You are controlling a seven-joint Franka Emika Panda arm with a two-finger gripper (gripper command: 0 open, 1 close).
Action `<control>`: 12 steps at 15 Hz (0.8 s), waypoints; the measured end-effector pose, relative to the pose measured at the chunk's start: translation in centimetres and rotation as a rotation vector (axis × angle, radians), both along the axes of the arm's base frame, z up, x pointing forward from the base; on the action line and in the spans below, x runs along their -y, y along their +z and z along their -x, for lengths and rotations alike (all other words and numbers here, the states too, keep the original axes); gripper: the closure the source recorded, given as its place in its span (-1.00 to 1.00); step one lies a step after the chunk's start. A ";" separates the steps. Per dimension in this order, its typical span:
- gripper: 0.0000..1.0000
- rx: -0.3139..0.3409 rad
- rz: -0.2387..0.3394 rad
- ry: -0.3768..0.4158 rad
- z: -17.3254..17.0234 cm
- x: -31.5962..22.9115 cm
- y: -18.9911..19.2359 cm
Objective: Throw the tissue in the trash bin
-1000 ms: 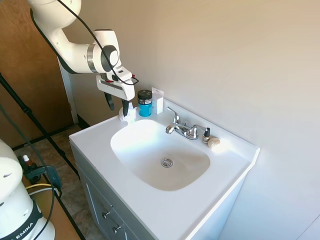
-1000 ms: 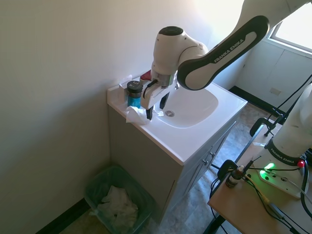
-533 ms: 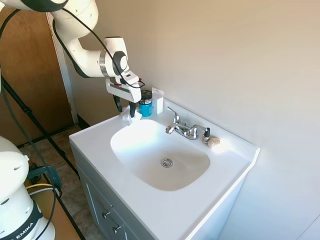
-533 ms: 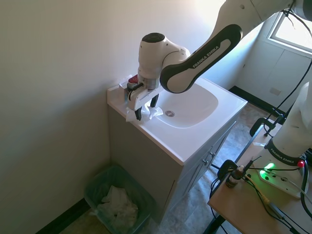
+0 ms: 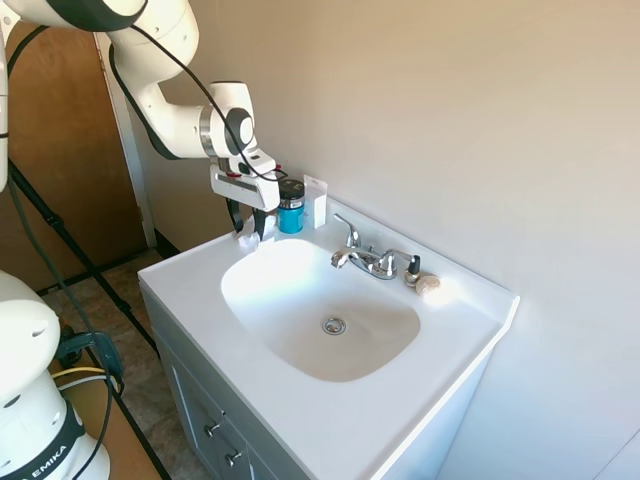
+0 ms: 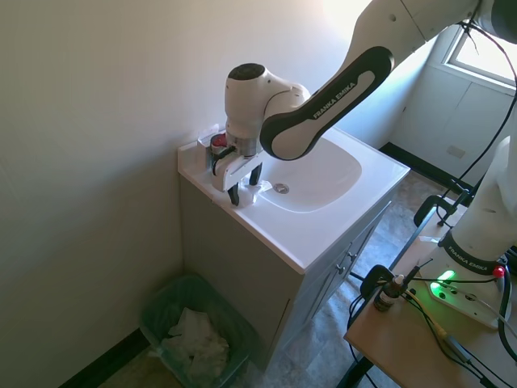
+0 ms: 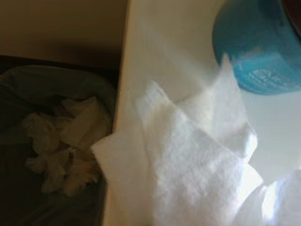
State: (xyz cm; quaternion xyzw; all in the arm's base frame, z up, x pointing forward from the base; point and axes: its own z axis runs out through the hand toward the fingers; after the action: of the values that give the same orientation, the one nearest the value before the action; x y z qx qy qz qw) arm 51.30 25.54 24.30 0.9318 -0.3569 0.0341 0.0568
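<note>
The crumpled white paper tissue (image 7: pixel 197 174) at the white tabletop (image 5: pixel 190 285) corner, upper left, looks light and soft, best pinched mid-wad by the open black-fingered end effector (image 6: pixel 244 184) straddling it.

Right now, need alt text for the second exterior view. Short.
A white robot arm's gripper is down over a crumpled tissue at the corner of a white sink counter. On the floor below, against the wall, stands a trash bin already holding crumpled paper.
</note>
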 end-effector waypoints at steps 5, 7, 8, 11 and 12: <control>1.00 -0.006 0.006 -0.008 -0.3 0.2 0.1; 1.00 -0.006 0.007 -0.008 -0.3 0.2 0.1; 1.00 -0.006 0.006 -0.008 -0.3 0.2 0.1; 1.00 -0.002 0.004 -0.002 -0.2 -0.1 0.2; 1.00 0.004 0.003 -0.001 -0.1 -0.1 0.6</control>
State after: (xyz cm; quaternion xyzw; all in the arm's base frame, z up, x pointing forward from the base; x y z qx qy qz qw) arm 51.41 25.68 24.93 0.9315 -0.3573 0.0364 0.0574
